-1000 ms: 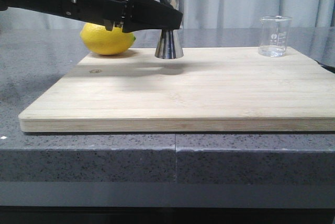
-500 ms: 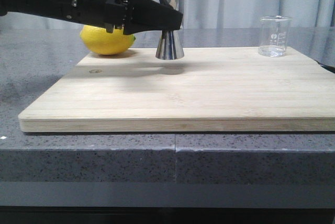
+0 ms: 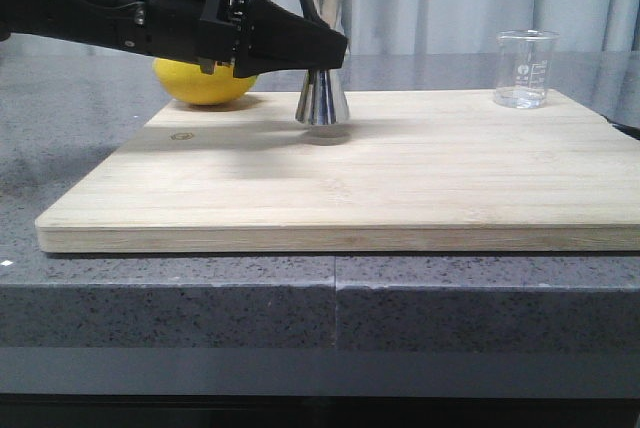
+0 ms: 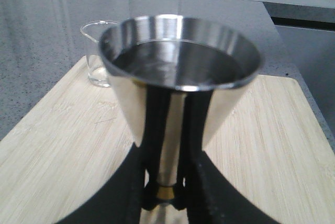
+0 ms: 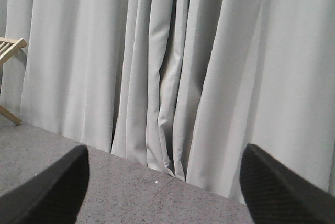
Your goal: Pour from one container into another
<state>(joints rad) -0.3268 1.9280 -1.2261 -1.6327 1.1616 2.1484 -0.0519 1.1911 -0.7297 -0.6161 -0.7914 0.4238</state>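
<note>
On the left of the wooden cutting board (image 3: 340, 173), a lemon (image 3: 200, 83) lies on the wood at the board's far corner. In front of it the left hand (image 3: 325, 51) is clamped on the steel jigger (image 3: 322, 98) at its narrow gold-banded waist, fingers (image 4: 152, 130) either side of it in the left wrist view. The jigger appears lifted slightly off the board near its far edge, a soft shadow beneath, with its long axis close to vertical and the wide mouth up; the upper cup seems to hold dark liquid. Polished steel is rigid and smooth, so it could slip; the waist is the sensible place to hold it.

Well apart, at the board's far right corner, the glass beaker (image 3: 526, 69) stands upright, mouth up, with a little clear liquid at the bottom. It looks light, thin-walled and breakable, best taken gently round its cylindrical wall.

The right hand (image 5: 162, 187) is spread open, empty, facing curtains.
</note>
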